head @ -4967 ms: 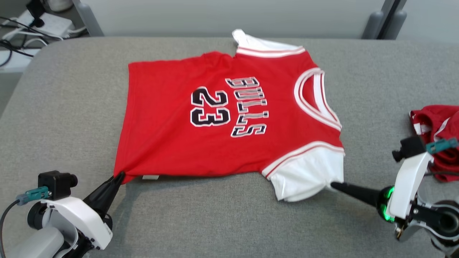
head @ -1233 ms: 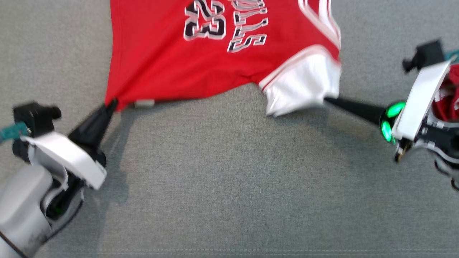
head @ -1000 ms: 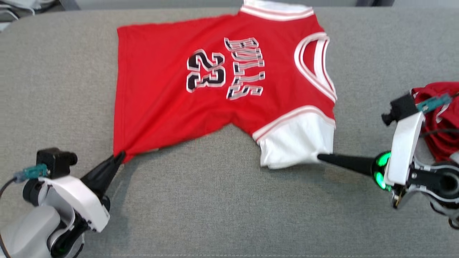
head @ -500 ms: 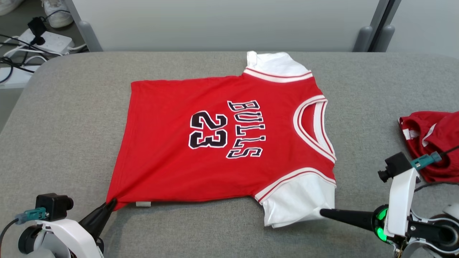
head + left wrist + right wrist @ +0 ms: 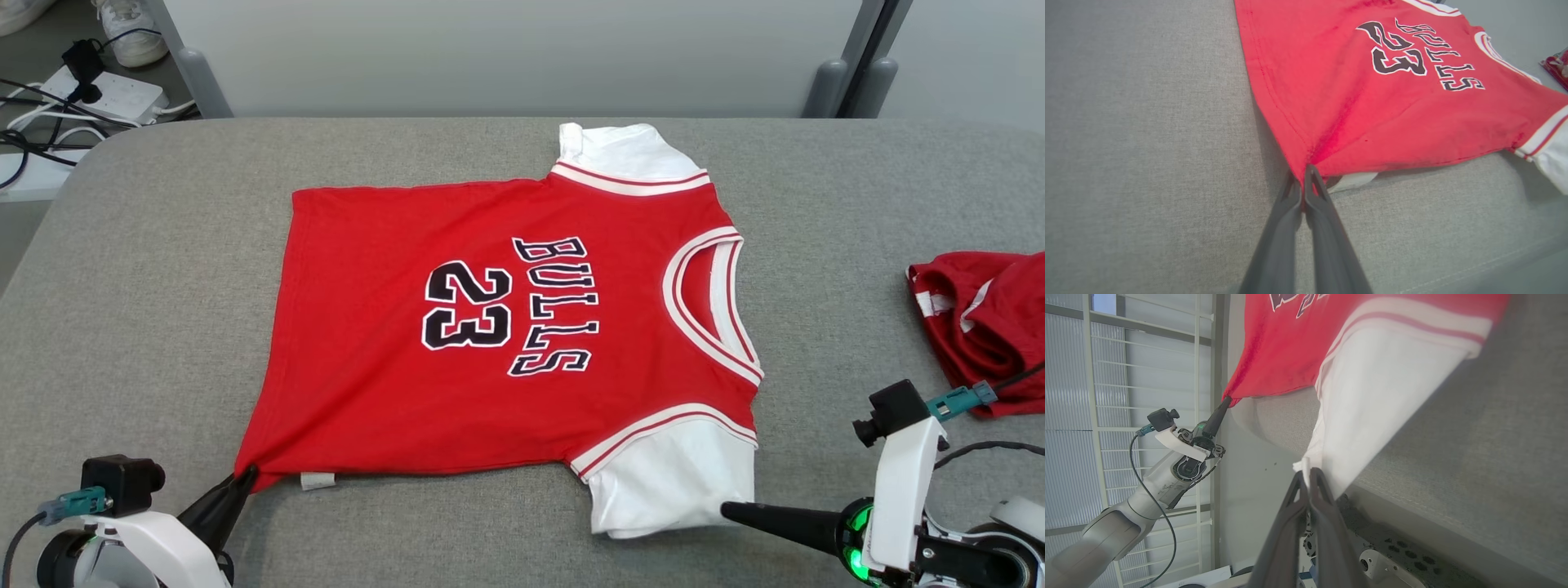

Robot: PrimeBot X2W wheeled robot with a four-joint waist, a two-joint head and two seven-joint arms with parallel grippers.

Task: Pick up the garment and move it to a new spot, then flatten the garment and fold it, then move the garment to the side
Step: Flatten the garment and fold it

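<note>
The garment (image 5: 490, 327) is a red jersey with white sleeves and black "BULLS 23" print, spread flat on the grey padded table (image 5: 122, 245). My left gripper (image 5: 245, 476) is shut on its near-left hem corner, seen close up in the left wrist view (image 5: 1303, 176). My right gripper (image 5: 728, 510) is shut on the edge of the near white sleeve (image 5: 673, 482), which the right wrist view shows pinched between the fingers (image 5: 1306, 473). In that view the left gripper (image 5: 1226, 401) also shows, holding the red corner of the garment (image 5: 1298, 347).
A second crumpled red garment (image 5: 984, 322) lies at the table's right edge, behind my right wrist. Cables and a power strip (image 5: 90, 90) sit on the floor at the far left. A grey wall with posts (image 5: 824, 86) runs behind the table.
The head camera swung down and back up. Both grippers kept their grip and drew the jersey toward the near edge; its near hem now lies straighter and flatter.
</note>
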